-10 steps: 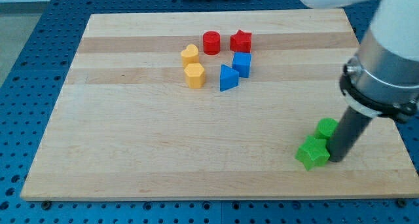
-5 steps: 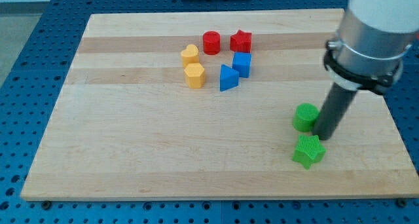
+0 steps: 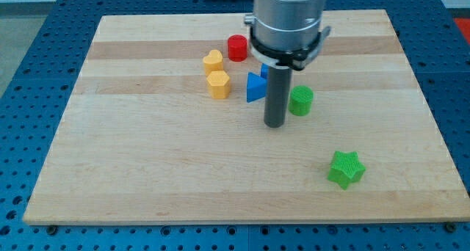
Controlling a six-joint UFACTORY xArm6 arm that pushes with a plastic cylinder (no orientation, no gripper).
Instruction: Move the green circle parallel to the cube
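The green circle (image 3: 300, 101) stands on the wooden board (image 3: 147, 155), right of centre. My tip (image 3: 275, 124) rests on the board just left of it, close to it or touching. The blue cube (image 3: 264, 70) is mostly hidden behind my rod, up and to the left of the green circle. A blue triangle (image 3: 254, 87) sits left of the rod.
A red circle (image 3: 236, 48) stands near the view's top. A yellow heart (image 3: 213, 61) and a yellow hexagon (image 3: 218, 84) sit left of the blue blocks. A green star (image 3: 346, 169) lies at the lower right. The arm hides the red star.
The green circle has slid up and to the left, away from the green star. My tip has moved left past it and now stands on its left side.
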